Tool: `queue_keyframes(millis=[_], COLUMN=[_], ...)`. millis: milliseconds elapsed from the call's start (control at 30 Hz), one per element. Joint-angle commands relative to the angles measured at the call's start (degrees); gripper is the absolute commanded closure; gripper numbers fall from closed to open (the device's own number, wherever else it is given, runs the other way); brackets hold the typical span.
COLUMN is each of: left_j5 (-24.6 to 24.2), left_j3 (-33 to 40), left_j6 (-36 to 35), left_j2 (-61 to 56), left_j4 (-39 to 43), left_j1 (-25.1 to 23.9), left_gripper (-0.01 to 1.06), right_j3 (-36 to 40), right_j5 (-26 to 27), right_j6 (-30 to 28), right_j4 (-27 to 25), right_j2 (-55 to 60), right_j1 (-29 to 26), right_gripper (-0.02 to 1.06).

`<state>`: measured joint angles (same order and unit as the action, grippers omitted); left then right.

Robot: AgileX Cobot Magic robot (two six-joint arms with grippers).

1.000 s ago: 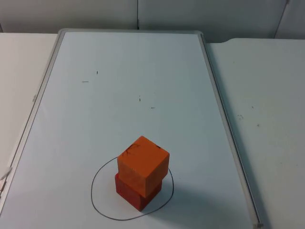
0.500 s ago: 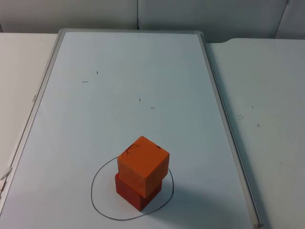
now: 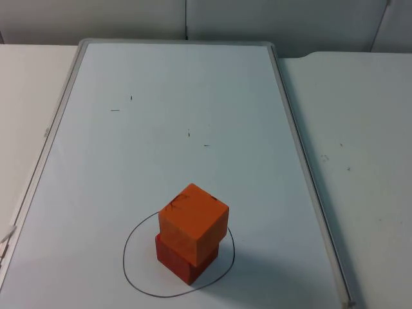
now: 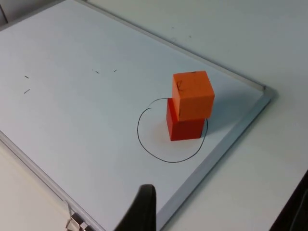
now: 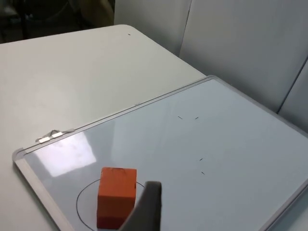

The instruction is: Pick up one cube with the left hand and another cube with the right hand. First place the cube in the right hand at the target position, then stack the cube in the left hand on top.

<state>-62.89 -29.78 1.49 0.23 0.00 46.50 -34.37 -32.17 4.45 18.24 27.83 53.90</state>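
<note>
An orange cube (image 3: 193, 222) sits stacked on a red cube (image 3: 183, 261), turned slightly askew to it. Both stand inside a hand-drawn black circle (image 3: 129, 257) near the front of the whiteboard (image 3: 293, 129). From the left wrist view the orange cube (image 4: 192, 94) tops the red cube (image 4: 185, 129) well ahead of my left gripper (image 4: 142, 211), which hangs back off the board's edge, holding nothing. My right gripper (image 5: 147, 207) is likewise withdrawn above the board, near the orange cube (image 5: 117, 187) in that view, with nothing in it. Both arms wait.
The whiteboard's grey frame (image 4: 226, 139) rises slightly from the white table (image 3: 360, 161). A few small pen marks (image 3: 188, 134) dot the board's middle. A grey partition wall (image 3: 187, 19) closes off the far side.
</note>
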Motion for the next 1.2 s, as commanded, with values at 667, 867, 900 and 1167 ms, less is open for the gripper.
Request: queue_keyframes(millis=[667,867,900,1167], left_j5=[1.1,1.1,1.1,1.1], left_j3=[0.4,0.4,0.4,0.4], left_j6=[-0.4,-0.4,-0.4,-0.4], left_j2=[-0.2,-0.2,-0.2,-0.2], left_j4=[-0.4,-0.4,-0.4,-0.4], left_j1=[-0.1,-0.1,-0.1,-0.1], left_gripper=[0.00,0.00,0.00,0.00], right_j3=[1.1,2.7,2.7,2.8], right_j5=[-8.2,-15.8,-17.3,-29.4], right_j6=[-0.6,-0.5,-0.5,-0.5], right_j4=[-5.2,-6.3,-6.7,-12.5], right_j2=[-6.3,-17.6,-20.1,-27.8], right_j1=[0.1,0.1,0.1,0.3], right_gripper=[0.21,0.21,0.21,0.21])
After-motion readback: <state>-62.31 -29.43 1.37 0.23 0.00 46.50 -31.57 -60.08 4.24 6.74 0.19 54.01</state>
